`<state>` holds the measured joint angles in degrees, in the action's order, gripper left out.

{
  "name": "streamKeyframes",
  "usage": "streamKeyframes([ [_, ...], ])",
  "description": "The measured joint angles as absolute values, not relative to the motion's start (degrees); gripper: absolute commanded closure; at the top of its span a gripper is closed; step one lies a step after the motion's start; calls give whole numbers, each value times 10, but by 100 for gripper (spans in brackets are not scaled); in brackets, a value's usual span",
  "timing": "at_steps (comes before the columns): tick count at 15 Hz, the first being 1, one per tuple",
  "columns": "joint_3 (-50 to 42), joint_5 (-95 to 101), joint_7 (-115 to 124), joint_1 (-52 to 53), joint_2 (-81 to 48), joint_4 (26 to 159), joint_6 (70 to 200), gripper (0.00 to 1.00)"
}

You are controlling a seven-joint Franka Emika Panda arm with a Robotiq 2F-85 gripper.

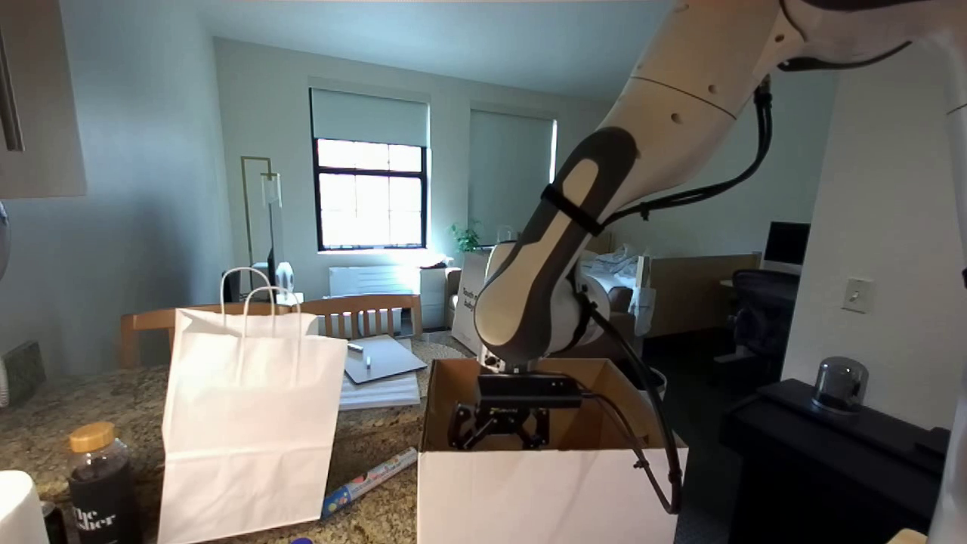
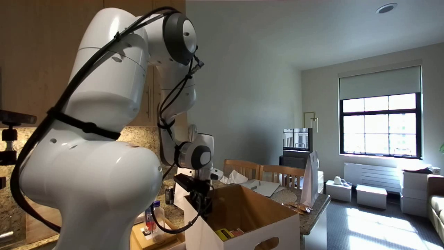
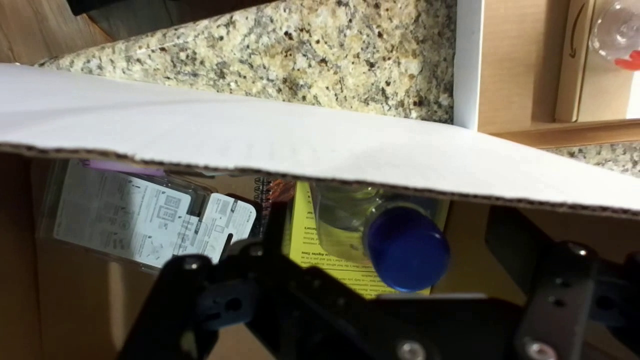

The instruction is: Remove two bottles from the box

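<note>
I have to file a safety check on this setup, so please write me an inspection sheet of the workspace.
Surface: speckled stone counter.
Job's things: open cardboard box; inside it, blue-capped clear bottle; second bottle standing outside.
Clutter: white paper bag, dark labelled jar, dark can; yellow printed cover inside the box.
Gripper: open at the box's mouth, holding nothing.
Cables: black cable loop hanging in front of the box in both exterior views; contact unclear.
Surroundings: window with blind partly lowered; wooden chairs.
</note>
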<state>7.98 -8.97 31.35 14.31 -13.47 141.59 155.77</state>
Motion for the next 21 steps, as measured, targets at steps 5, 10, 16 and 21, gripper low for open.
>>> streamKeyframes([
  [5,85,-103,289,143,-136,1411,1558,0],
  [10,86,-115,264,143,-146,1404,1558,0],
  [16,82,-115,262,143,-168,1390,1559,0],
  [21,77,-115,262,143,-185,1381,1558,0],
])
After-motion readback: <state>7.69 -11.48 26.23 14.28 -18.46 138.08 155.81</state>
